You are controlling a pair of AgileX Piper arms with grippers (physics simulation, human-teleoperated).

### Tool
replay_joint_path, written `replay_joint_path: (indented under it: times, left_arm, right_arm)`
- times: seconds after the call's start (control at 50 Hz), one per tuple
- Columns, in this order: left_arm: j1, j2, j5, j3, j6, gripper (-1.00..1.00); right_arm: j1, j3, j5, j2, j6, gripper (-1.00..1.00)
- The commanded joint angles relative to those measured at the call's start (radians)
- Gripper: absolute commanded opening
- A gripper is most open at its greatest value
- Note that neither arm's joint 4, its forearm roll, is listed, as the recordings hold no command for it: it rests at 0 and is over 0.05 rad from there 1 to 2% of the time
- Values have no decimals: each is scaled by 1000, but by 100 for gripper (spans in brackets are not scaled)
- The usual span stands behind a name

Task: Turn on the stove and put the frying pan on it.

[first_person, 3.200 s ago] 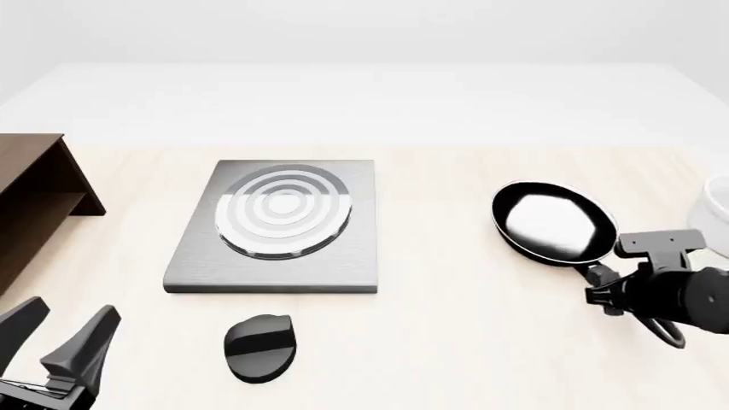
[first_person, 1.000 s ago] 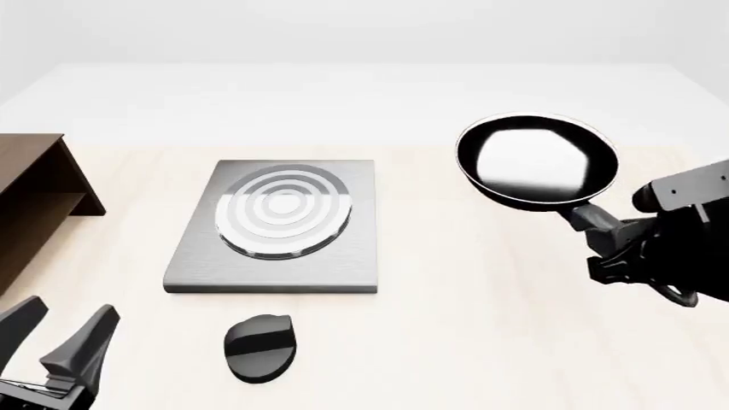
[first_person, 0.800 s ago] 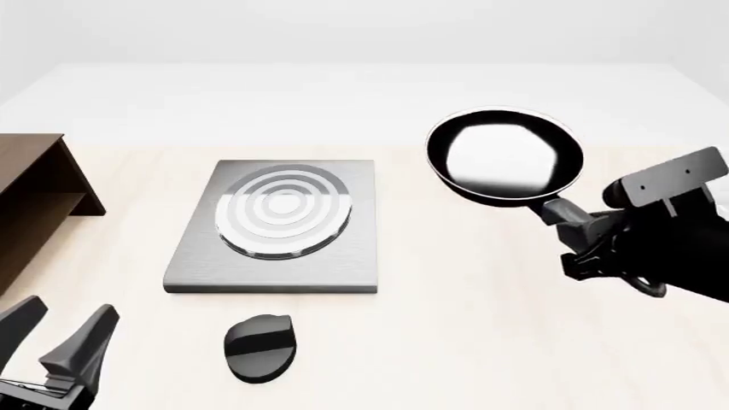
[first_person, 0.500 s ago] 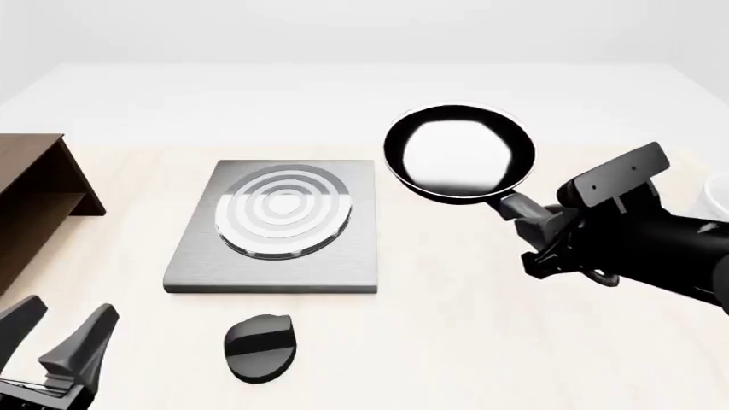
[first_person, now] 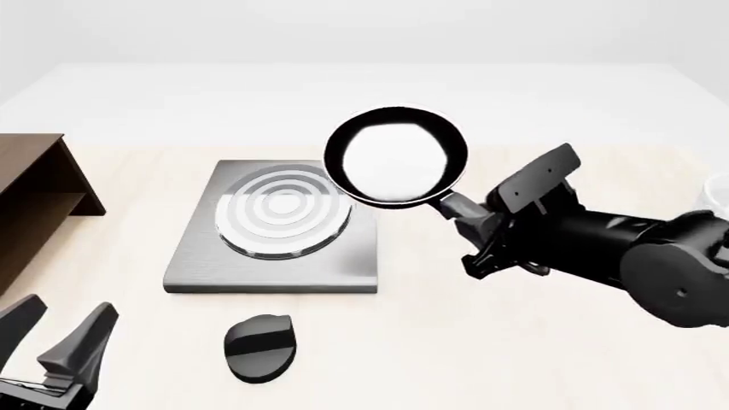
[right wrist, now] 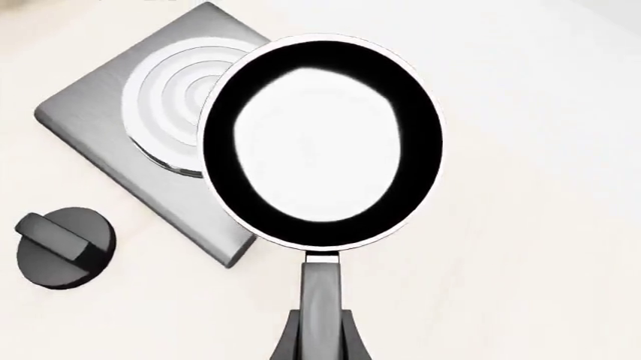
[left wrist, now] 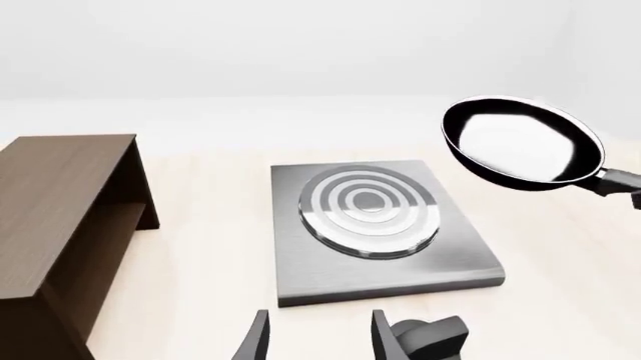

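The grey stove slab (first_person: 273,224) with burner rings lies left of centre; it also shows in the left wrist view (left wrist: 380,225) and the right wrist view (right wrist: 120,124). Its black knob (first_person: 259,346) sits apart, in front of it, and shows again in the wrist views (left wrist: 431,339) (right wrist: 62,247). My right gripper (first_person: 484,237) is shut on the handle of the black frying pan (first_person: 395,158). The pan hangs in the air over the stove's far right corner (right wrist: 320,142) (left wrist: 523,142). My left gripper (first_person: 57,342) is open and empty, near the knob (left wrist: 318,343).
A brown wooden shelf (first_person: 34,205) stands at the left edge of the table and shows in the left wrist view (left wrist: 60,217). A white cup (first_person: 718,195) is partly visible at the far right edge.
My right arm lifted the pan off the table and has carried it left, from the right side to over the stove's right corner. The left arm has not moved.
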Motion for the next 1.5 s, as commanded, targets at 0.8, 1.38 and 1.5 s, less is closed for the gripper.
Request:
replay_joint_path:
  times: [0.8, 1.38, 1.5]
  left_arm:
    - [1, 0, -11, 1, -11, 100]
    - [1, 0, -11, 1, -14, 100]
    - [-1, 0, -11, 1, -15, 100]
  right_arm:
    - [201, -138, -210, 291, 89, -100]
    - [223, -208, -270, 437, 126, -100]
    - [230, -229, -267, 450, 124, -100]
